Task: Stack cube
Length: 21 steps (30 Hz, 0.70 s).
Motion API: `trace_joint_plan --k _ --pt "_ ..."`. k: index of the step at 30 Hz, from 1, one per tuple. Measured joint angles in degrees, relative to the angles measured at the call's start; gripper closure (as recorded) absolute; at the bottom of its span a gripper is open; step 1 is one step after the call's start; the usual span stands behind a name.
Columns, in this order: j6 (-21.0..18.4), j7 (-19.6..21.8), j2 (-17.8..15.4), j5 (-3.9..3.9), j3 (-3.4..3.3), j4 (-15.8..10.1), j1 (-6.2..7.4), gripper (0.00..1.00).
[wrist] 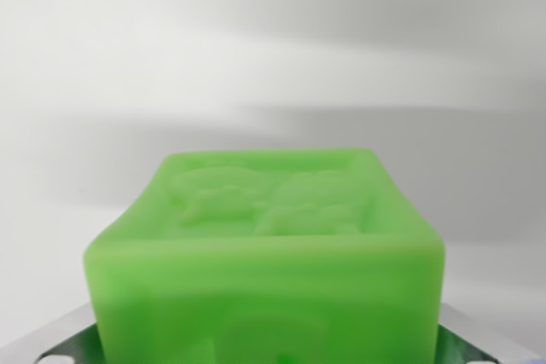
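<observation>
Cube: green cube [269, 262] fills the lower middle of the wrist view, embossed face turned up.
Edges: metallic parts [64, 343] beside both lower corners.
Room: pale blurred background above, open.
End effector: fingertips hidden; grip cannot be told.

Only slivers of the gripper [273, 351] are seen, as pale metallic parts at the lower left and lower right corners. The fingertips are hidden; their spacing cannot be judged.
</observation>
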Motion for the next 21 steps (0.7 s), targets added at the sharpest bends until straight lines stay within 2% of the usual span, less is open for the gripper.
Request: trace_joint_plan --k 21 --pt "-8.65 -0.65 -9.29 0.85 0.1 -0.44 0.0 1.0"
